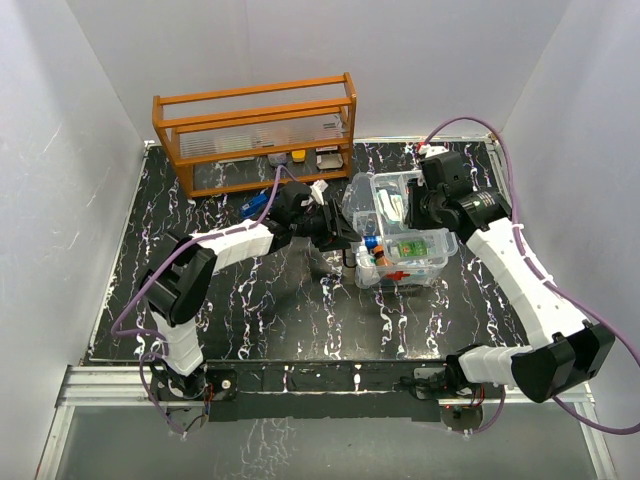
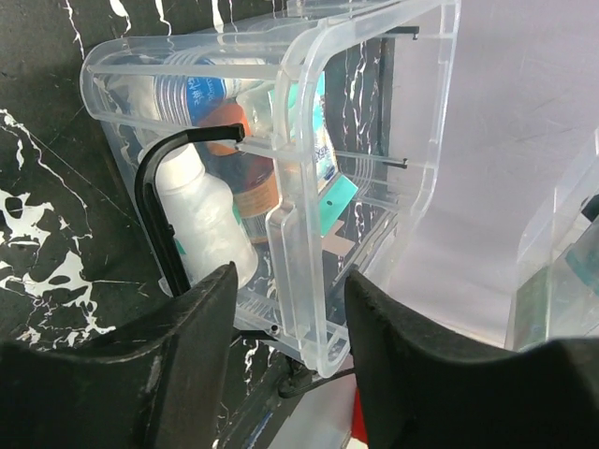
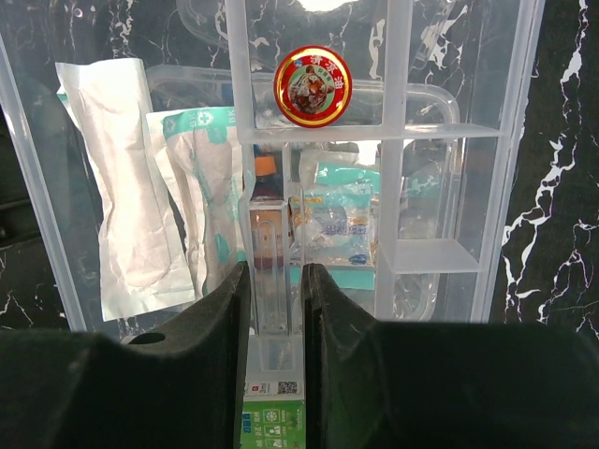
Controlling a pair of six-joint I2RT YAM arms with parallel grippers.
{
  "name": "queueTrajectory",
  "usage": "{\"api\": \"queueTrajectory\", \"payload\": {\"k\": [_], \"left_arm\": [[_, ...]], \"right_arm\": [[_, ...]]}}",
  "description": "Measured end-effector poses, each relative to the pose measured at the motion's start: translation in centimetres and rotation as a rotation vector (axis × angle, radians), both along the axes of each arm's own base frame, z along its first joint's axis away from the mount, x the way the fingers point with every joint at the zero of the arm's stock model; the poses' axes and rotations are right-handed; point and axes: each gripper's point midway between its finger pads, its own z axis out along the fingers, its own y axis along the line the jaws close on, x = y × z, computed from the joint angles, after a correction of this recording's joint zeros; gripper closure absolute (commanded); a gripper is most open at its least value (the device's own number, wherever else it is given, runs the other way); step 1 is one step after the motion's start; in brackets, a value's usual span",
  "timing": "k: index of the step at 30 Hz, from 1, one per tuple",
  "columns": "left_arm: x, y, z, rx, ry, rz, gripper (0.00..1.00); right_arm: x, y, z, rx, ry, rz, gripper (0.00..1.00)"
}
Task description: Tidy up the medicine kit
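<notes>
1. The kit sits on the table, at 3 o'clock from centre.
2. The right gripper is narrow and pinches a divider of the clear tray. A red tin lies at 12 o'clock.
3. The left gripper is half wide and straddles the kit's clear rim without clamping. The dark handle is at 9 o'clock.
4. The rack stands at 11 o'clock.

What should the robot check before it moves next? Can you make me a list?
1. Does the right gripper pinch a divider of the tray insert? Ok.
2. Is the left gripper shut on the lid? Not ok, its fingers stand apart on either side of the rim.
3. Is the red tin resting in a compartment? Ok.
4. Is the tray insert lifted free of the box? Cannot tell.
</notes>
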Motion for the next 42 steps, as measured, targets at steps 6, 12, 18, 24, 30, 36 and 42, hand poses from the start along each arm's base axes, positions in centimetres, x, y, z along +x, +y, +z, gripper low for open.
{"api": "queueTrajectory", "payload": {"k": [6, 12, 18, 24, 30, 36, 42], "left_arm": [[-0.1, -0.2, -0.2, 0.001, 0.015, -0.013, 0.74], [-0.2, -0.2, 0.1, 0.016, 0.007, -0.032, 0.85], [-0.1, 0.5, 0.1, 0.029, 0.004, -0.051, 0.90], [-0.2, 2.9, 0.2, 0.037, 0.020, -0.084, 0.90], [-0.4, 7.6, 0.3, 0.058, 0.041, -0.097, 0.89], [0.2, 13.4, 1.8, 0.075, -0.002, -0.078, 0.87], [-0.9, 15.0, 2.8, 0.055, -0.022, -0.097, 0.61]], "right_arm": [[-0.2, -0.1, -0.2, 0.001, -0.001, 0.000, 0.98], [-0.2, 0.0, -0.6, 0.001, 0.003, 0.005, 0.98], [-0.1, 0.4, -0.6, 0.016, -0.002, 0.024, 0.98], [-0.1, 0.9, -0.5, 0.033, -0.003, 0.050, 0.98], [0.2, 2.0, -0.2, 0.060, -0.018, 0.111, 0.98], [0.5, 3.3, -0.5, 0.062, -0.023, 0.189, 0.98], [0.7, 5.0, -0.6, 0.061, -0.036, 0.256, 0.98]]}}
